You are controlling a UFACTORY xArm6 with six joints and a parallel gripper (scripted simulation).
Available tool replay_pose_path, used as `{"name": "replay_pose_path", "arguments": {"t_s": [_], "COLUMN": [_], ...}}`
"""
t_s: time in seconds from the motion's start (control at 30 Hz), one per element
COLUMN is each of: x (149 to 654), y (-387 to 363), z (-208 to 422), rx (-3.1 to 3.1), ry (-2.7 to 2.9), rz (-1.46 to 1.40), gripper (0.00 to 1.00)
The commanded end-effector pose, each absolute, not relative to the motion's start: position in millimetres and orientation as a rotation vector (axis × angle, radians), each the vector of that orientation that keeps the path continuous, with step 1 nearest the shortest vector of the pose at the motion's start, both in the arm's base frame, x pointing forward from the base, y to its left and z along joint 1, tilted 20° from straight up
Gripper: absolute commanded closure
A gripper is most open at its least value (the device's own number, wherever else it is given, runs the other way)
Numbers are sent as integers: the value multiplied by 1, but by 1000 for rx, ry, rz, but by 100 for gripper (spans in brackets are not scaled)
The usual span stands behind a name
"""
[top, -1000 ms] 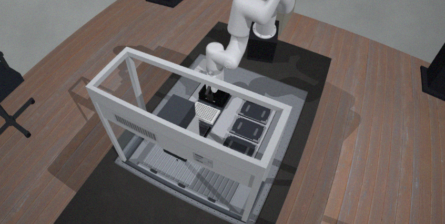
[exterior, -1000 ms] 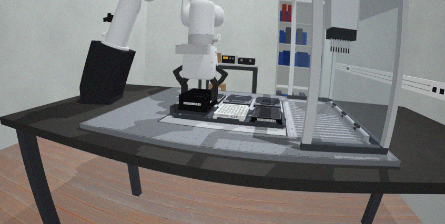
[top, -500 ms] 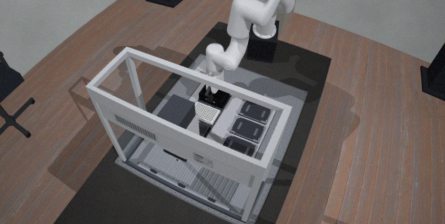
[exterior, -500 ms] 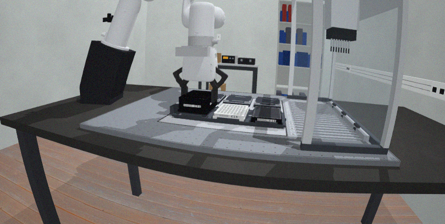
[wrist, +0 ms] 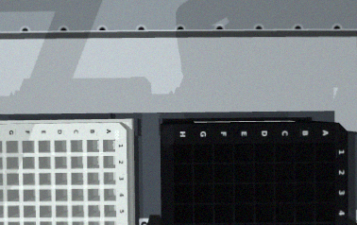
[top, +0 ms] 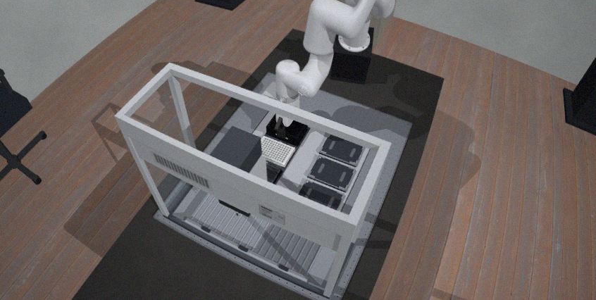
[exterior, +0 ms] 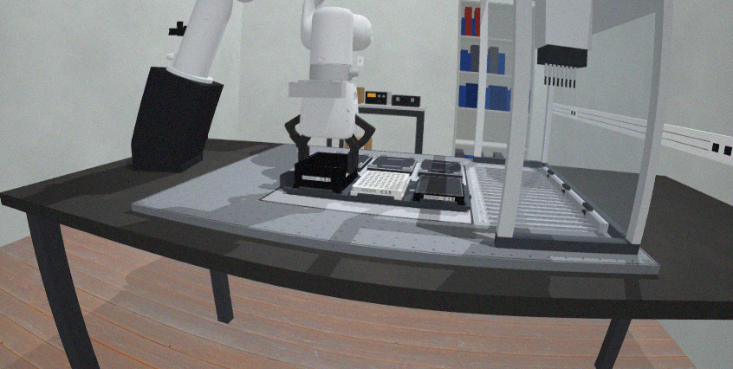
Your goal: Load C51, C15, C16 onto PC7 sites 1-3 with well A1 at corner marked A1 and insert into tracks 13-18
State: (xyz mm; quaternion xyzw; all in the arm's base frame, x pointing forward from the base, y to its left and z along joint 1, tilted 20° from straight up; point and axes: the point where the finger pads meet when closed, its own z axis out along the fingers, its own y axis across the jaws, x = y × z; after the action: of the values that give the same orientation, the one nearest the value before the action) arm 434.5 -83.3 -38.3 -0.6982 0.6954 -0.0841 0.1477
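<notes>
My gripper (exterior: 327,161) is shut on the black deep-well block C51 (exterior: 323,171), one finger on each side of it. The block is low over site 1 of the dark carrier PC7 (exterior: 368,197), at the end nearest the arm's base. I cannot tell whether it rests flat. In the wrist view the block (wrist: 255,172) has its A1 corner at the upper right. The white 96-well plate C15 (exterior: 381,183) (wrist: 57,175) lies on site 2 beside it. A dark plate (exterior: 440,187) lies on site 3. From above, the gripper (top: 283,127) stands over the block (top: 287,131).
Three dark nests (top: 332,172) stand in a row to the right of the carrier. The white instrument frame (top: 266,102) spans the apron, and its beam crosses over the carrier. The ribbed loading rails (exterior: 533,203) lie beyond it. A pipetting head (exterior: 561,13) hangs above the rails.
</notes>
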Motion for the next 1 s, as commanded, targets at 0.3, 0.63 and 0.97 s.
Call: {"name": "replay_pose_path", "arguments": {"t_s": [0.3, 0.63, 0.97], "x": [436, 436, 436], "y": [-84, -84, -84], "z": [-37, -38, -38], "rx": [-2007, -2007, -2007], "ry": [1999, 1999, 1999], "rz": [-246, -246, -246], "gripper": [100, 0, 0]}}
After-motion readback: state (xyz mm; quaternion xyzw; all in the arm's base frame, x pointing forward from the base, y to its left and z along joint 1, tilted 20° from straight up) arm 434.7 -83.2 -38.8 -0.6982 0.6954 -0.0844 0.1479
